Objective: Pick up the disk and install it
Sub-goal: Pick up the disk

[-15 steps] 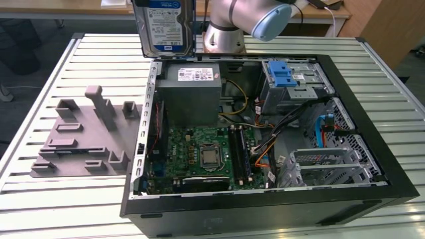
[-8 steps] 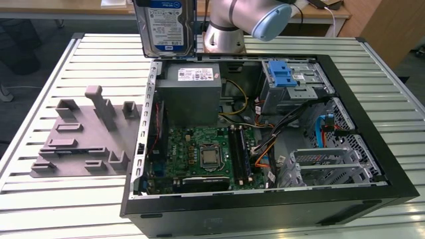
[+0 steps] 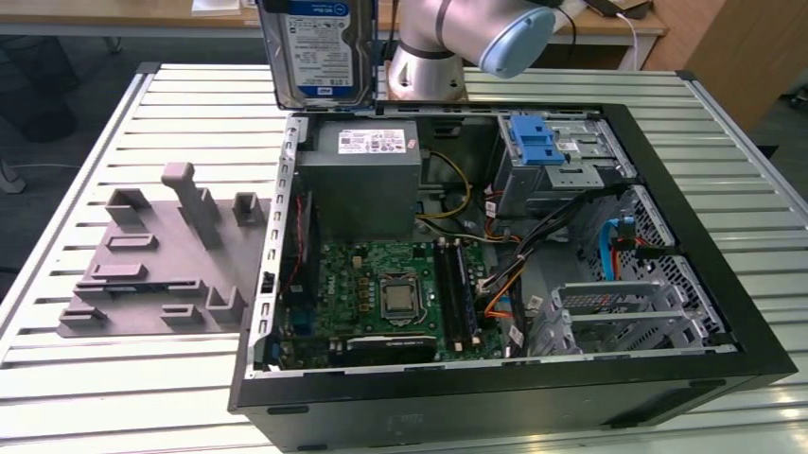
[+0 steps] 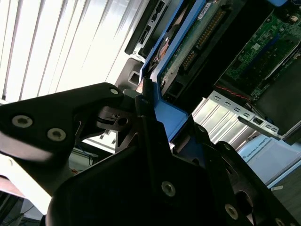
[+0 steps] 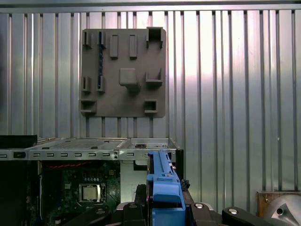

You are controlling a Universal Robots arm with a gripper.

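Black end effector (image 5: 164,207) clamps silver blue-framed hard disk (image 3: 322,47), upright at exterior view's upper centre. Likely risk: thin edge grip slips, and disk drops onto green motherboard (image 3: 378,293) in open black computer case (image 3: 707,284).

The disk (image 3: 322,47): silver hard drive with a white-and-blue label facing the exterior view, clipped in a blue carrier frame (image 5: 164,188). Pose: upright on edge, raised clear of the bench (image 3: 114,378), above the far corner of the open computer case (image 3: 505,407) toward the exterior view's left. The frame is clamped in the end effector (image 4: 149,113).
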